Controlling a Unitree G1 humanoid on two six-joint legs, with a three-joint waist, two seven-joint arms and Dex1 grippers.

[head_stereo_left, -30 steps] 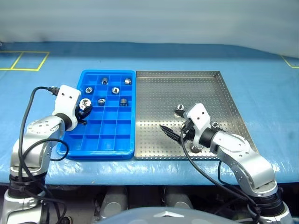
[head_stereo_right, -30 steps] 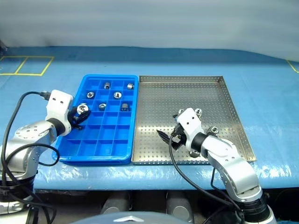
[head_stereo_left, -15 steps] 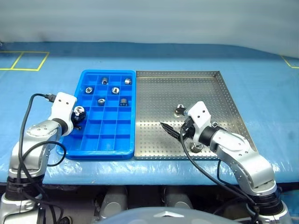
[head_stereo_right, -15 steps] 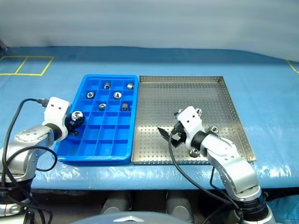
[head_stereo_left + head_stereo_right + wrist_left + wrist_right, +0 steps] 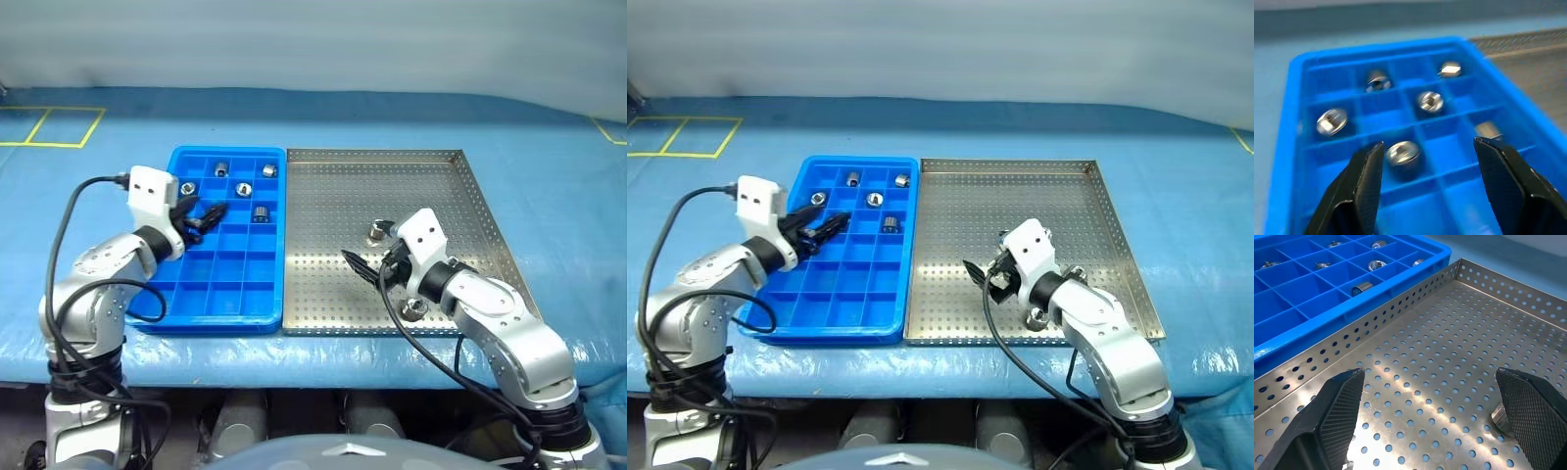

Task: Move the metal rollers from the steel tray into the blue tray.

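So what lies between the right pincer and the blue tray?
Only bare perforated floor and the low rim of the steel tray; the right wrist view shows it between the right pincer and the blue tray.

Bright, even overhead light, with soft shadows. The steel tray (image 5: 1459, 382) shows glare at its centre. The left wrist view is blurred, worst toward twelve o'clock.

My left gripper (image 5: 203, 220) reaches forward with jaws parted and empty; my right gripper (image 5: 364, 269) angles leftward, jaws spread wide, both arms bent.
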